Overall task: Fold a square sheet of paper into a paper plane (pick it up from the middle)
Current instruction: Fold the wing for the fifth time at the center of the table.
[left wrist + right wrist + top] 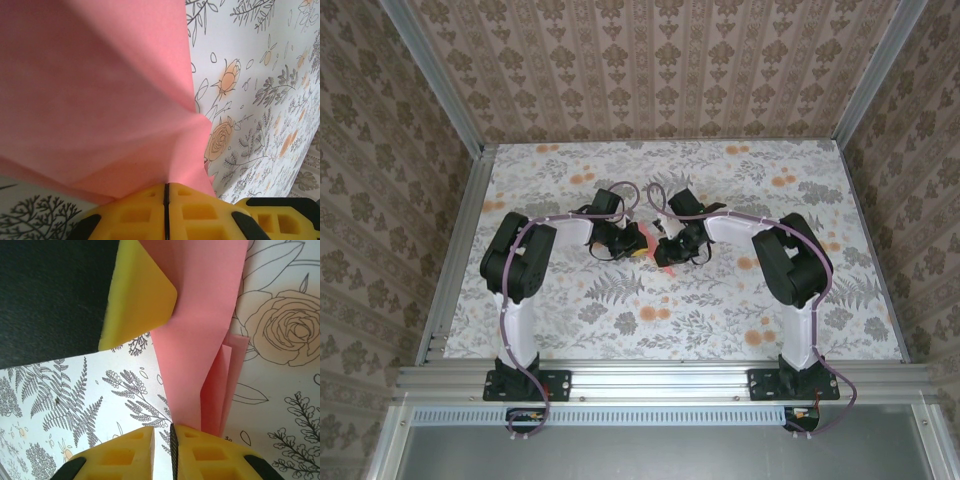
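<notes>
Paper sheet (90, 90), pink and partly folded, sits at table (720, 330) centre between 2 grippers. Left gripper (166, 192) is clamped tight on a bunched fold of it. Right gripper (162, 435) is nearly closed with a slim gap showing. Folded layers reach its fingertip; can't tell if it grips them.

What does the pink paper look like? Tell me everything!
The pink paper is thin, plain and unmarked. It is creased and folded into layers, not a flat square. It is near the middle of the flowered table. The left gripper is shut on it, and the paper fans out from that pinch. Its other end reaches the right gripper; whether that one pinches it is unclear.
</notes>
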Controlling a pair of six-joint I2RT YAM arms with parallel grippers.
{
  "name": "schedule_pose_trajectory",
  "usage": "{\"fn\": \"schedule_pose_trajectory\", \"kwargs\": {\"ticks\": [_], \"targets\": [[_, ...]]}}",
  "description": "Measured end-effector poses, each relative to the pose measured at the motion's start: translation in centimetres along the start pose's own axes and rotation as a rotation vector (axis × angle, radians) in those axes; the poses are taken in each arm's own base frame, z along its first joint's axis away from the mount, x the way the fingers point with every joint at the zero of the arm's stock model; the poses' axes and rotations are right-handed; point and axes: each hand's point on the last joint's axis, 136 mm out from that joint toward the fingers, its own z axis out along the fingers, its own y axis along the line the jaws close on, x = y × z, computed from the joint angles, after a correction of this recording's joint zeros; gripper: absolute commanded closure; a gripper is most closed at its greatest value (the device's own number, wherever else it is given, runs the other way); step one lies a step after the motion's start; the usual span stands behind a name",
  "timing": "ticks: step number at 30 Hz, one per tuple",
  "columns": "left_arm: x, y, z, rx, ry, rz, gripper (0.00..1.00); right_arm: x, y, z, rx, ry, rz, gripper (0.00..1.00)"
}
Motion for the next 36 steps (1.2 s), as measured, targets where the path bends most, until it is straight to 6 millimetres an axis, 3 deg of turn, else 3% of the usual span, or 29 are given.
{"fn": "schedule_pose_trajectory", "kwargs": {"ticks": [29, 36], "targets": [[0.0, 0.1, 0.0, -0.002, 0.001, 0.001, 0.91, 1.3, -0.8, 0.3, -0.016, 0.014, 0.007, 0.84], [0.0, 0.1, 0.0, -0.002, 0.001, 0.001, 0.91, 2.2, -0.7, -1.3, 0.007, 0.009, 0.012, 0.78]]}}
